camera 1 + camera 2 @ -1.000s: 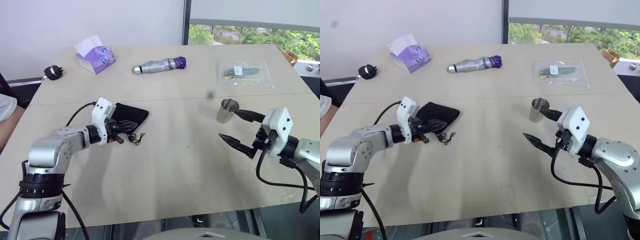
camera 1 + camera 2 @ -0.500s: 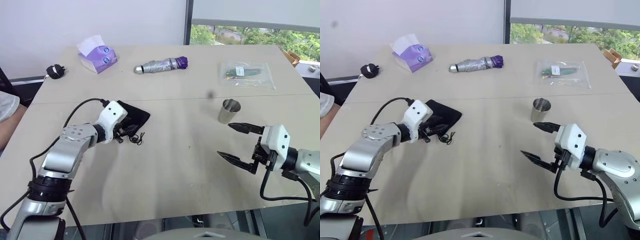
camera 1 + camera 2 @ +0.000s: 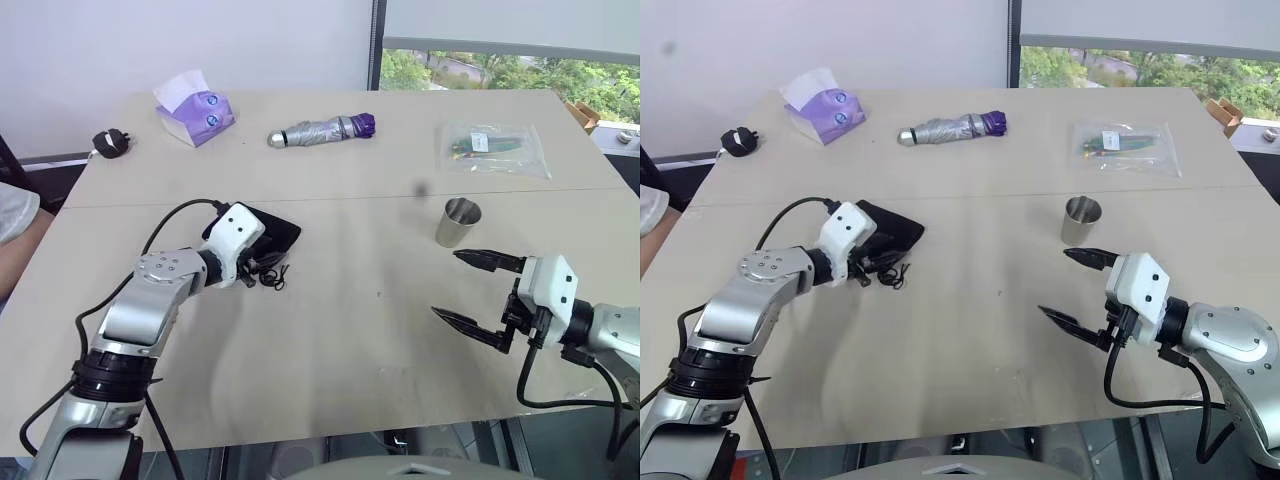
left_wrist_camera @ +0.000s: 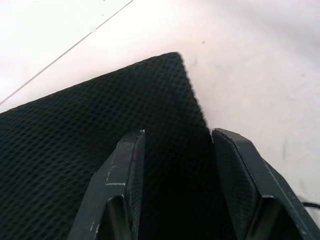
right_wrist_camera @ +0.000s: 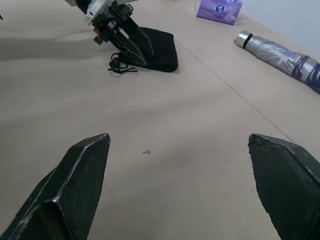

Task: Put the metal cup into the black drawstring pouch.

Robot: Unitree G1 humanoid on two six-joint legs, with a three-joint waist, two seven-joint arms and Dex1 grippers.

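- table (image 3: 330, 330): beige top, bears every item listed.
- black drawstring pouch (image 3: 272, 232): lies flat on the table, cord (image 3: 272, 277) trailing at its near end.
- left gripper (image 5: 131, 47): at the pouch, 2 fingers (image 4: 122, 190) parted, spread over the fabric; whether they pinch it cannot be told.
- metal cup (image 3: 458, 221): upright, well apart from the pouch, on its right.
- right gripper (image 3: 470, 290): near the cup, on its near side, jaws wide apart, empty.
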